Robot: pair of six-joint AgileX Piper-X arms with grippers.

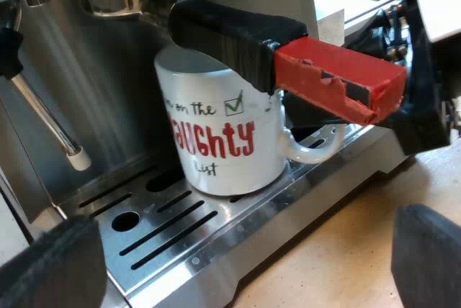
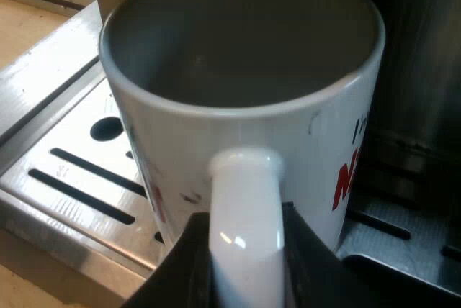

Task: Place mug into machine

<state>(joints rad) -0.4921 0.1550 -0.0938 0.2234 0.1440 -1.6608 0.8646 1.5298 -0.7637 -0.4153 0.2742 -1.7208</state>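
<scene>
Handling: the mug (image 1: 216, 142) looks like rigid glazed ceramic, likely slick and breakable; it stands on the drip tray (image 1: 180, 250).
Hold: my right gripper (image 2: 245, 265) clamps its handle (image 2: 245, 186).
Spare: my left gripper (image 1: 238, 268) gapes, empty.

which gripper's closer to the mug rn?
Right. The right gripper clamps the mug by its handle. The left gripper is open near the drip tray edge, apart from the mug.
</scene>
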